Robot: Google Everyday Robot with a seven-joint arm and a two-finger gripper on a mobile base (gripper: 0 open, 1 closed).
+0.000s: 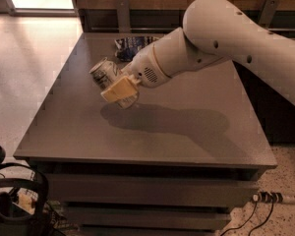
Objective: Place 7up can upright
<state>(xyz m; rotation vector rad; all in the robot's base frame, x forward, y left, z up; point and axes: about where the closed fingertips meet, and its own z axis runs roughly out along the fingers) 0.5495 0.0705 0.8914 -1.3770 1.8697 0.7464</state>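
Camera view looks down on a grey table (64, 132) with dark drawers under it. A big white arm (236, 33) comes in from the right side and reaches over the table top. At its end is the gripper (117, 86), which is over the left middle part of the table. The gripper is closed around the 7up can (104, 73) and has it tight. One tan finger (120, 87) lies across the front of the can. The other finger is behind the can and cannot be seen. The can is silvery with a bit of green on it. It is not standing up. It is tilted, with one silver end pointing up and to the left and the other end pointing down and to the right. The can is up in the air, not touching the table, and a dark shadow lies on the table just below it and the arm. At the back of the table, behind the gripper, lies a dark blue snack bag (132, 43), partly hidden by the arm. The light floor (29, 58) is on the left. Some cables (265, 200) lie on the floor at the bottom right.
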